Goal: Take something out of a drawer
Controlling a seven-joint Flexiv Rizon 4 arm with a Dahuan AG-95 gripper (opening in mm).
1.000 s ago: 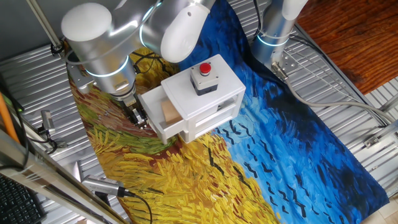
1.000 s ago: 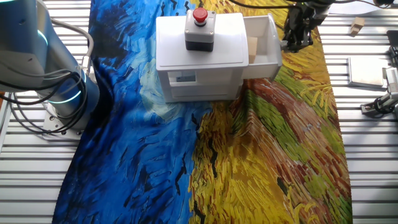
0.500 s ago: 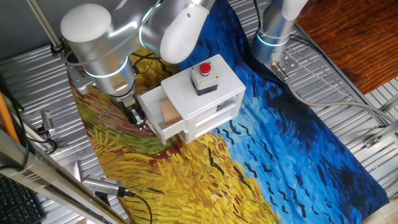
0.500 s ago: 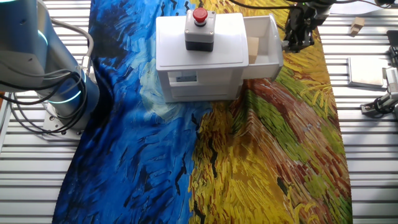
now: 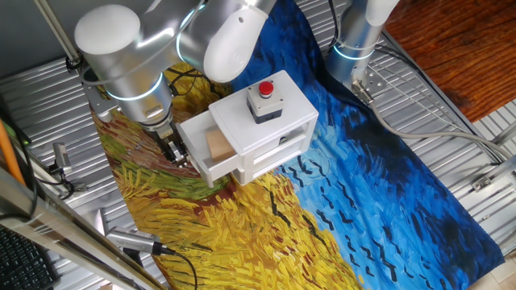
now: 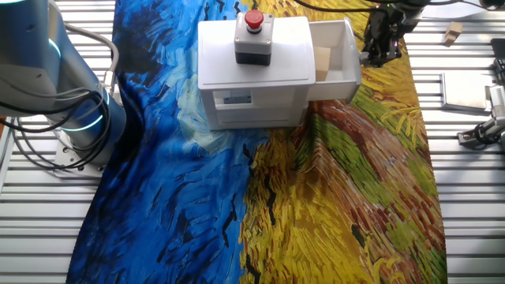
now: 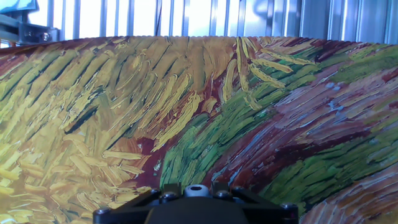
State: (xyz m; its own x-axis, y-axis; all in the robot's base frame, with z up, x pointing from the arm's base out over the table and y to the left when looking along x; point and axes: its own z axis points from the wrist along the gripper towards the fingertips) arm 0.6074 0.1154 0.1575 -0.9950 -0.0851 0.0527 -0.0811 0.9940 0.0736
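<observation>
While the painted yellow-and-blue cloth fills the hand view, the robot's dark fingers (image 6: 379, 49) hang just beside the front of the white sliding drawer (image 6: 338, 57), which stands pulled out of its white plastic box (image 6: 252, 87). Whether they are open cannot be told; they hold nothing. Inside, the small tan wooden block (image 5: 218, 144) waits, not yet lifted.

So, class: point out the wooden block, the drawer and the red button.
wooden block (image 5: 218, 144), one fixed view, its top face.
drawer (image 6: 347, 51), the other fixed view, its front wall's rim.
red button (image 6: 253, 20), the other fixed view, its cap.
</observation>
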